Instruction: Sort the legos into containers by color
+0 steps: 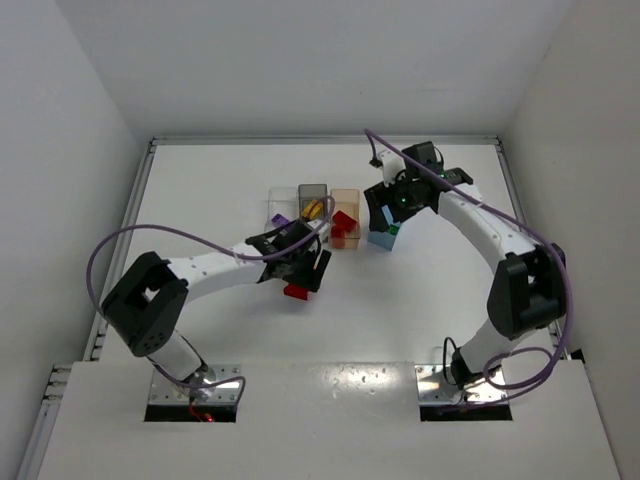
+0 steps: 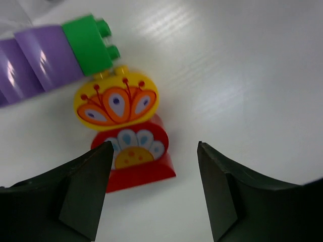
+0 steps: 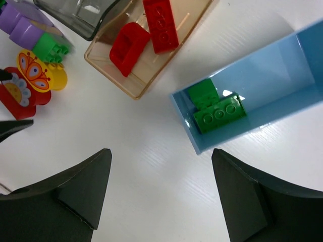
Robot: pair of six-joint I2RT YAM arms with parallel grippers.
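Note:
My left gripper (image 2: 154, 189) is open and empty, low over the table. A red arched lego (image 2: 133, 159) with a flower print lies just ahead of its left finger. Behind it lie a yellow lego (image 2: 116, 103) with a butterfly print, a green lego (image 2: 91, 43) and a purple lego (image 2: 35, 60). My right gripper (image 3: 161, 194) is open and empty above bare table, in front of the light blue bin (image 3: 184, 118) holding green legos (image 3: 217, 113). The tan bin (image 3: 101, 60) holds two red legos (image 3: 161, 25). The red arched lego also shows in the top view (image 1: 296, 291) under my left gripper (image 1: 312, 272).
The clear bin (image 1: 280, 196), the smoky grey bin (image 1: 313, 190), the tan bin (image 1: 345, 197) and the light blue bin (image 1: 381, 240) stand in a row at mid-table. A yellow piece (image 1: 313, 209) lies in the grey bin. White walls close the table on three sides.

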